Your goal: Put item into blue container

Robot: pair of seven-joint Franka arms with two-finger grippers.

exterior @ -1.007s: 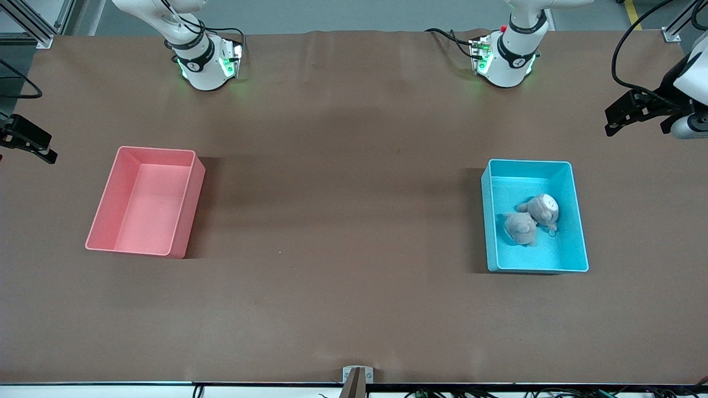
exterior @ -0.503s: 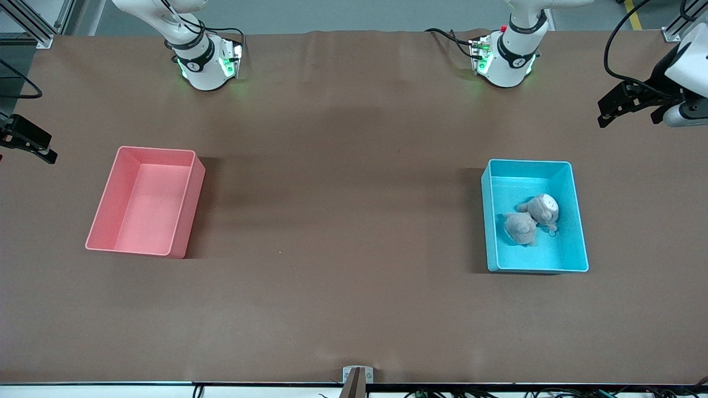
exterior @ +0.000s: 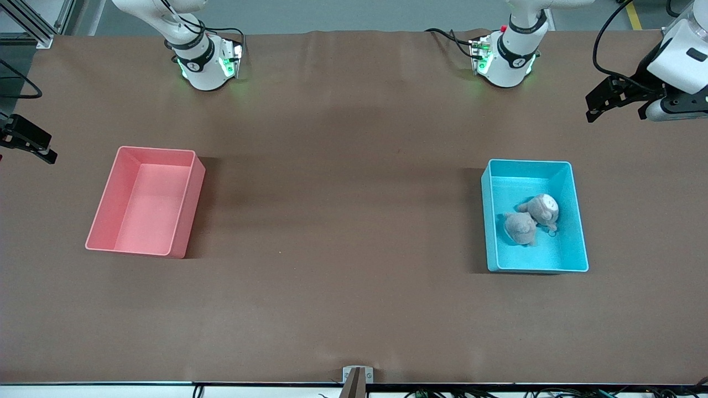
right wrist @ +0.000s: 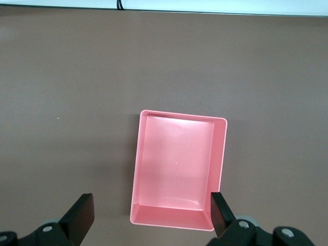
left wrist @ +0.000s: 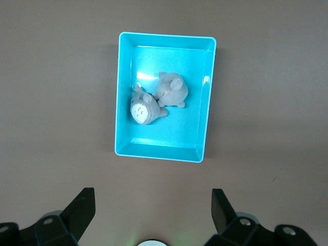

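The blue container (exterior: 528,162) (left wrist: 166,36) stands on the brown table toward the left arm's end. Two grey plush toys lie side by side inside it, one with a white face (exterior: 545,208) (left wrist: 142,108) and one showing its back (exterior: 520,228) (left wrist: 172,89). My left gripper (exterior: 615,113) (left wrist: 152,205) hangs open and empty over bare table at the left arm's end, off the container's rim on the arm-base side. My right gripper (exterior: 27,152) (right wrist: 151,210) waits open and empty above the table at the right arm's end, by the pink bin.
A pink bin (exterior: 156,148) (right wrist: 183,115) of like size stands empty toward the right arm's end. Both arm bases (exterior: 204,61) (exterior: 506,58) sit at the table's edge farthest from the front camera. A small bracket (exterior: 357,375) is at the edge nearest that camera.
My left gripper has drifted toward the arm-base edge of the table and slightly toward the middle. The right arm, the bins and the toys have not moved.
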